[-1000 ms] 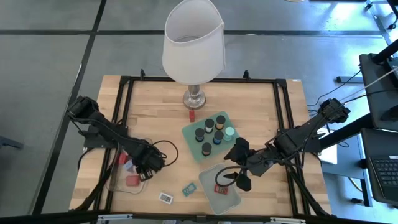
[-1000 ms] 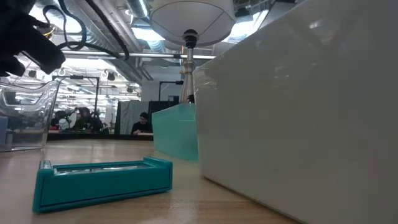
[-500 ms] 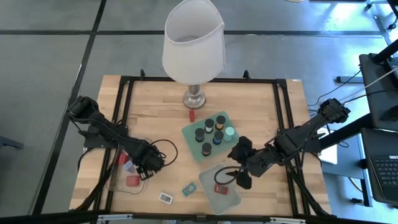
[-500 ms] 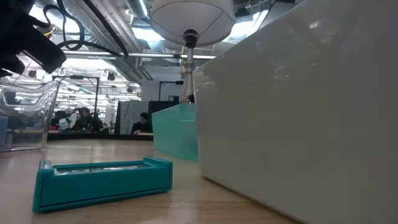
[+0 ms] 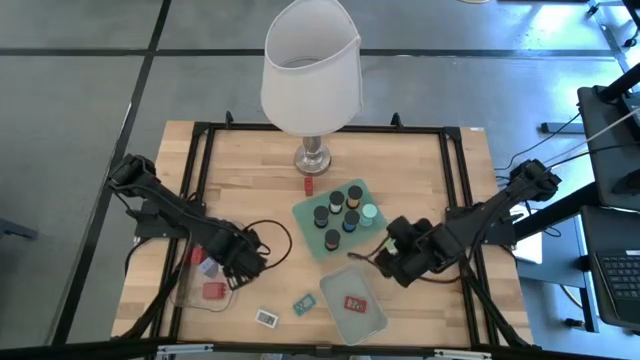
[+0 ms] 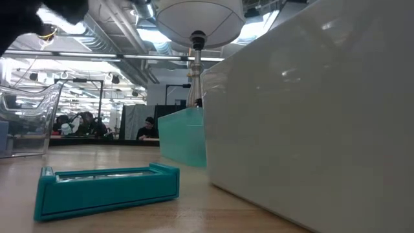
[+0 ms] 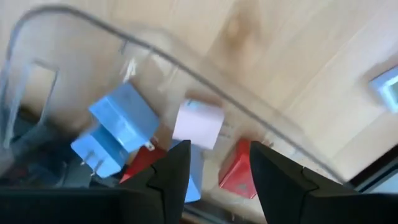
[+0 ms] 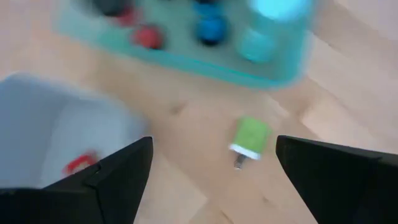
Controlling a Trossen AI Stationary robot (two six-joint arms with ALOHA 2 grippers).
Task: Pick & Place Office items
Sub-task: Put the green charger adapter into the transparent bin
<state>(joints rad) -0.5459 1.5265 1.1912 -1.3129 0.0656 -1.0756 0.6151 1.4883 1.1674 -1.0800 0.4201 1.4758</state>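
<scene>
My left gripper (image 5: pixel 238 262) (image 7: pixel 214 168) hangs open over the clear bin (image 5: pixel 200 283), above the blue (image 7: pixel 124 118), pale pink (image 7: pixel 198 123) and red (image 7: pixel 239 176) blocks lying inside. My right gripper (image 5: pixel 396 254) (image 8: pixel 211 177) is wide open between the two trays, above a green block (image 8: pixel 250 138) that lies on the wood. The mint tray (image 5: pixel 305 215) holds several dark cylinders. A red item (image 5: pixel 354 302) lies in the pale tray (image 5: pixel 372 322). A teal rectangle (image 5: pixel 303 304) (image 6: pixel 107 188) and a white one (image 5: pixel 266 317) lie flat near the front edge. A red block (image 5: pixel 309 185) sits by the lamp base.
The white-shaded lamp (image 5: pixel 310 70) stands at the table's far middle. In the low view the pale tray's wall (image 6: pixel 310 129) fills the right side and the clear bin (image 6: pixel 29 123) stands at the left. Bare wood lies along the far left and far right of the table.
My right gripper has drawn back from over the pale tray toward the table's far right, turning as it went, and now sits between the trays; the red item stays in the pale tray. In the low view my left gripper has risen above the clear bin.
</scene>
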